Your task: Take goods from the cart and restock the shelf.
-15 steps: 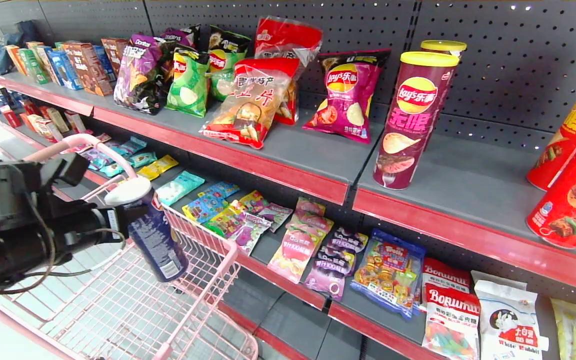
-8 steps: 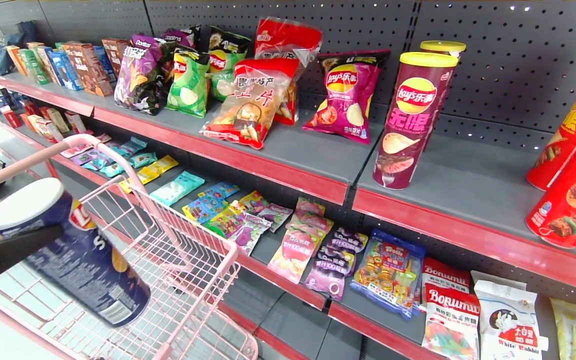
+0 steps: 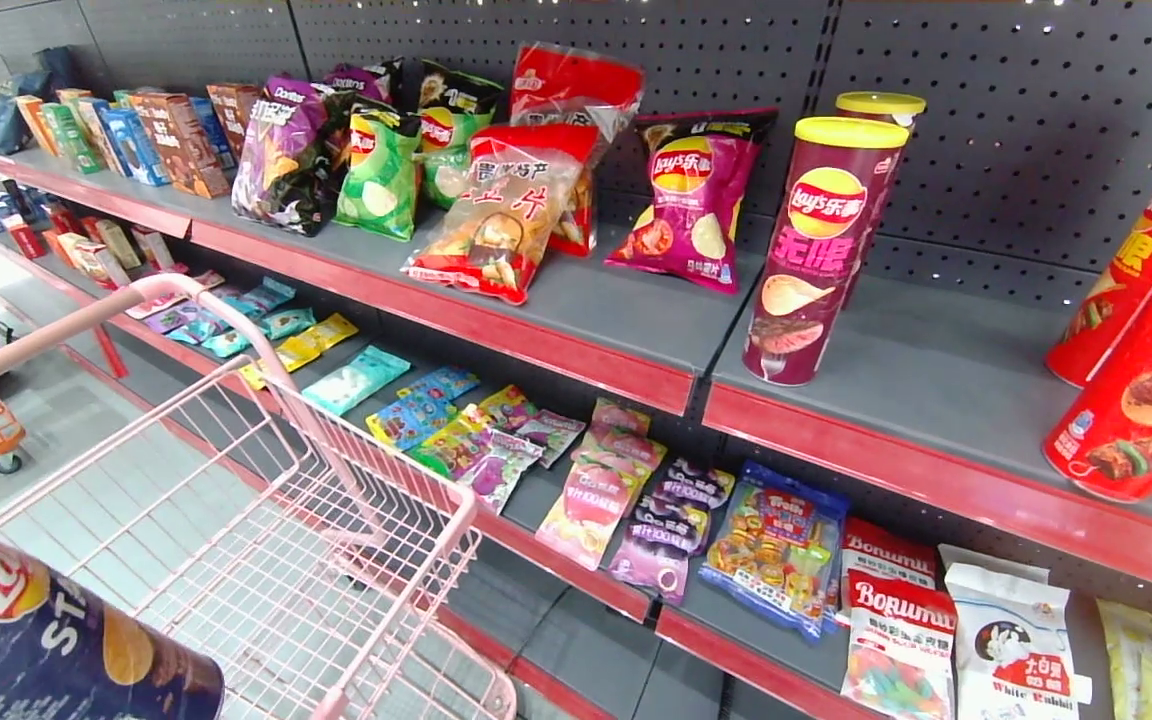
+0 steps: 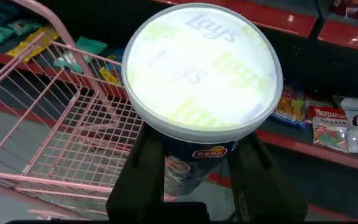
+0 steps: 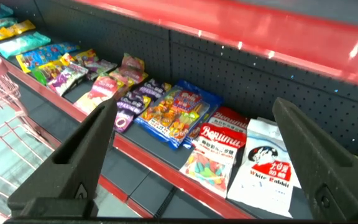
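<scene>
Left pincer (image 4: 201, 177) clamps dark blue chip can (image 4: 201, 68).
Cylindrical can, pale round lid, sits between its black fingers (image 4: 135, 180), pink wire cart (image 4: 61, 124) beneath; right pincer (image 5: 194, 106) gapes wide before the shelf (image 5: 260, 31).

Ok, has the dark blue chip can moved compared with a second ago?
Yes. Against the pink cart, the dark blue can has gone from up by the handle to the cart's near left corner, closer to the camera.
</scene>
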### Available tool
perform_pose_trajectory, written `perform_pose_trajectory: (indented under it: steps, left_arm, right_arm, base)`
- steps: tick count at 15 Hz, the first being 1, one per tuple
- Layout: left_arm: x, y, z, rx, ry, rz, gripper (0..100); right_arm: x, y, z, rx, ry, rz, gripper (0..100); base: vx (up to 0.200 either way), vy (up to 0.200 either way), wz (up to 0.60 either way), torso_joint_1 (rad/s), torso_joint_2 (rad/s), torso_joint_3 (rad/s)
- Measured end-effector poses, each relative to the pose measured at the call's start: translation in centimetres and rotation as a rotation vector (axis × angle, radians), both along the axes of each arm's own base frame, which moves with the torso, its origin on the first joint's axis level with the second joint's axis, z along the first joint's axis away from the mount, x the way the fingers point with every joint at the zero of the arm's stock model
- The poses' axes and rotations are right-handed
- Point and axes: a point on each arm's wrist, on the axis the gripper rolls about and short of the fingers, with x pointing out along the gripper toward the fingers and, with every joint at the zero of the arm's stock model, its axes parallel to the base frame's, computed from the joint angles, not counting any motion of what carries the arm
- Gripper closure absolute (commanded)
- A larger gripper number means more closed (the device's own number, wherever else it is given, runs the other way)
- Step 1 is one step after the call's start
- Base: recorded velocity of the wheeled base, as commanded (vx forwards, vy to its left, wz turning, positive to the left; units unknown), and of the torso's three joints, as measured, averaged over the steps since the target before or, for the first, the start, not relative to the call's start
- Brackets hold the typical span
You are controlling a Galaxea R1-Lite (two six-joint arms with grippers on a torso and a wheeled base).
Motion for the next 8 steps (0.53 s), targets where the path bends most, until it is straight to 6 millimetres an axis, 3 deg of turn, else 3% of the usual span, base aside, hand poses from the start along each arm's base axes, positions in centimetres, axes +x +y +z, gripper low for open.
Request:
perform_pose_trajectory:
  steps: [8]
  left_arm:
    - [-1.04, 0.05, -0.75, 0.032, -0.052, 0.012, 100]
  right_arm:
    - [0.00, 0.00, 0.00, -0.001, 0.000, 0.000, 0]
  base:
    - [0.000, 0.000, 0.00, 0.199, -0.51, -0.309]
